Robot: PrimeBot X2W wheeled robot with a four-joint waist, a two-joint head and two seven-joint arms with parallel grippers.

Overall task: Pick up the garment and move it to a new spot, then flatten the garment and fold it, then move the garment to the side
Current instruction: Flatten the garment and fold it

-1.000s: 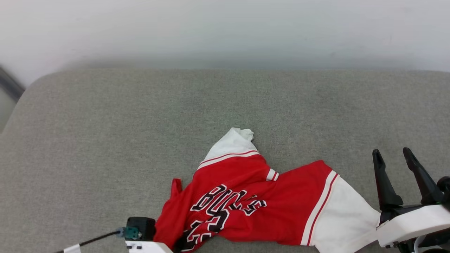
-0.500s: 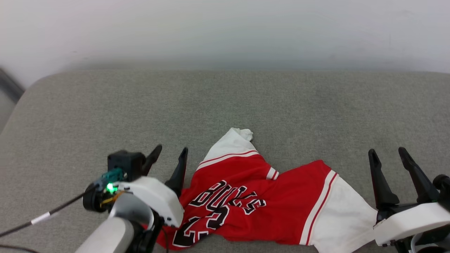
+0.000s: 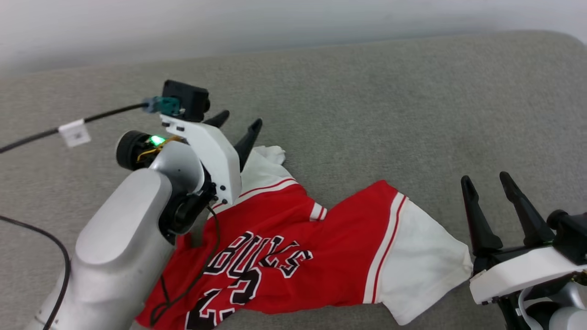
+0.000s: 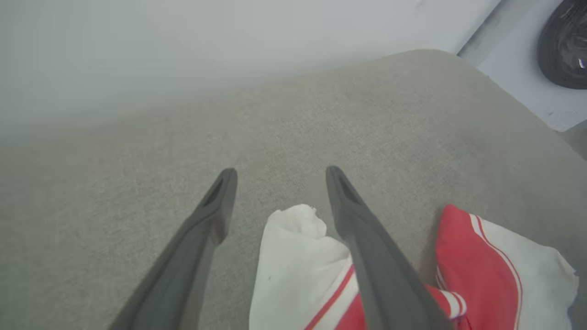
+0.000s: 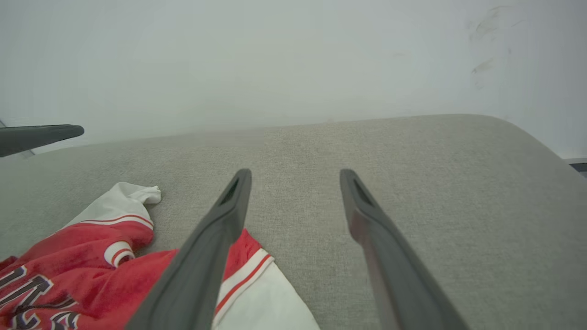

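1. The left gripper [image 3: 239, 120], jaws spread and empty, hovers over the far white sleeve [image 3: 263, 166].
2. The garment [image 3: 321, 238] lies crumpled on the grey fabric surface [image 3: 390, 91], between the two grippers. It looks light and limp and will likely sag and bunch, so pinch it at a sleeve hem or shoulder seam.
3. The right gripper [image 3: 485, 178], likewise released, sits just beside the near white sleeve [image 3: 422, 256].

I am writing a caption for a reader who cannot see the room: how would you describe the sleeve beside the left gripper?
On the grey cushion lies a crumpled red jersey with black letters. Its far sleeve is white with a bunched tip and lies right at the open left gripper. The other white sleeve lies flatter and wider, beside the right gripper.
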